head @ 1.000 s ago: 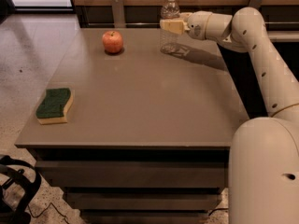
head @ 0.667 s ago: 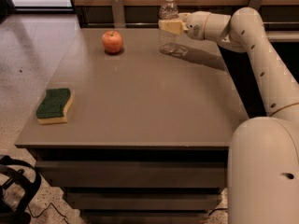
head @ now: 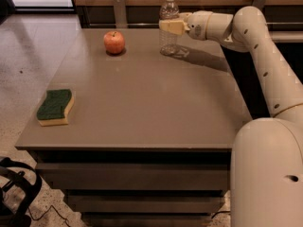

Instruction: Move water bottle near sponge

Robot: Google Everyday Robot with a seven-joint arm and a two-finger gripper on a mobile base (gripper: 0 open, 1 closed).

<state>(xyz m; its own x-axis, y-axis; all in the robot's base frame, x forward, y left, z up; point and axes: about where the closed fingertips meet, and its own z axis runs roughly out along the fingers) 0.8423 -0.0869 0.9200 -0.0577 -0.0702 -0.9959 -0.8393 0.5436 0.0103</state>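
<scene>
Barely shifted, gripper (head: 171, 26) at water bottle (head: 169, 8), far edge of table (head: 142, 103)

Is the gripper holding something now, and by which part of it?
Yes: the gripper, at the far side of the table, holds the water bottle by its upper body, below the neck.

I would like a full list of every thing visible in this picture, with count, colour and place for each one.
water bottle: one, clear with white cap, upright at the table's far edge, right of the apple.
apple: one, red, far part of the table.
sponge: one, green over yellow, near left corner of the table.
table: one, grey-brown, centre.
black object: one, on the floor, bottom left.
gripper: one, pale yellow, at the water bottle's middle.
arm: one, white, reaching in from the right.
</scene>
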